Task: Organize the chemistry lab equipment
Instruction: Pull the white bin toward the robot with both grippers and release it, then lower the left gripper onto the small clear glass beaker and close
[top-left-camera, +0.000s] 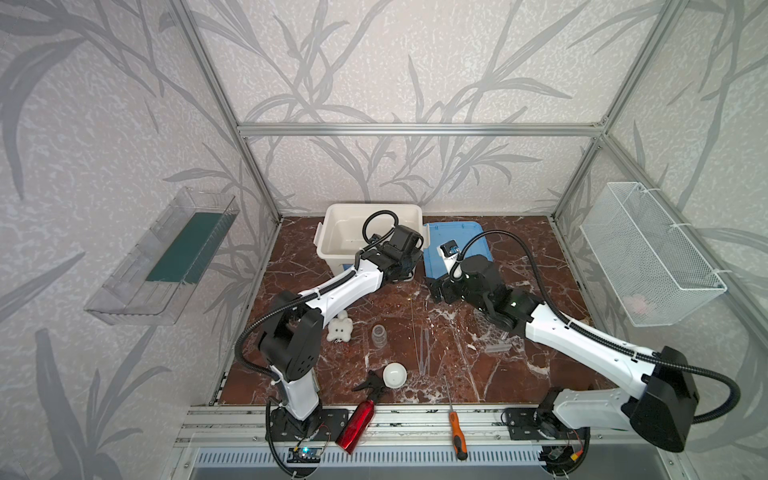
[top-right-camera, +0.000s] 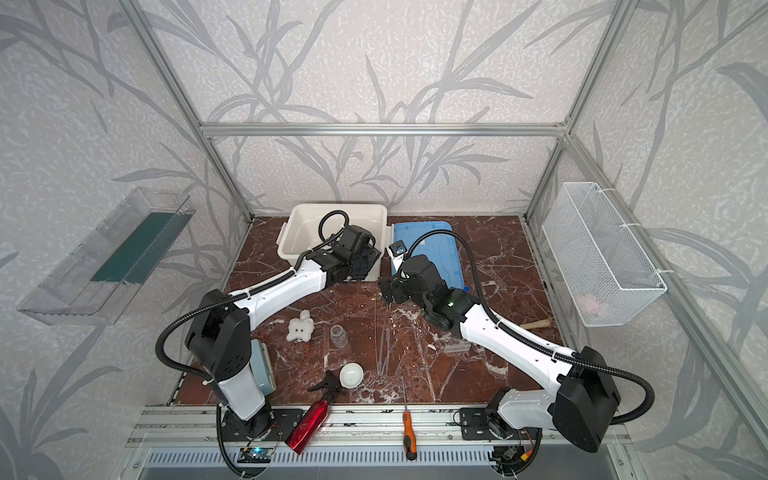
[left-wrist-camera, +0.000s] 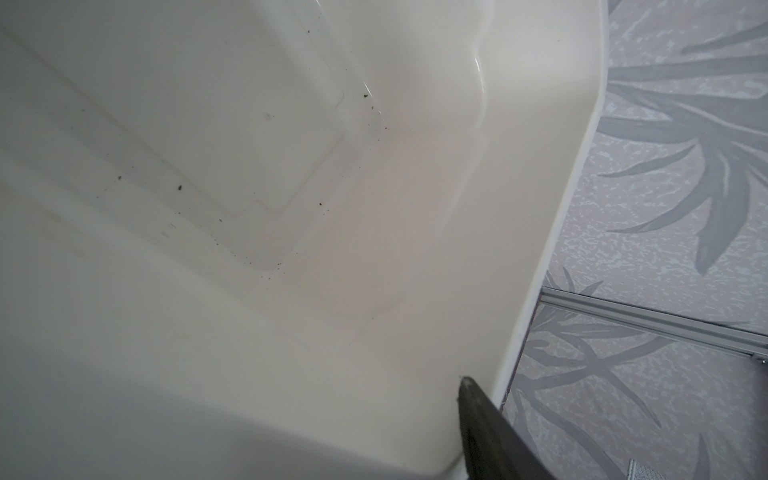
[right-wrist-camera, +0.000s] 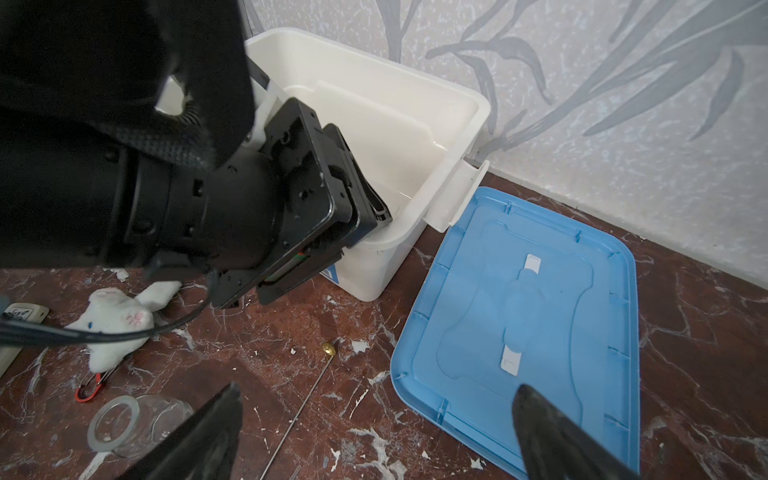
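Right claw (right-wrist-camera: 374, 436) spread wide, empty, above the tabletop (right-wrist-camera: 332, 324), near the small clear jar (right-wrist-camera: 137, 424) and thin rod (right-wrist-camera: 299, 411). Left claw (right-wrist-camera: 374, 214) dips into the white bin (right-wrist-camera: 457, 137); it is about half open. I judge the jar light, rigid, slick and breakable. I'd pinch gently across its body.

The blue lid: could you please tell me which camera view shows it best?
The right wrist view: the blue lid lies flat, close and almost whole. In both top views the right arm covers part of it. The left wrist view shows the white tub inside, not the lid.
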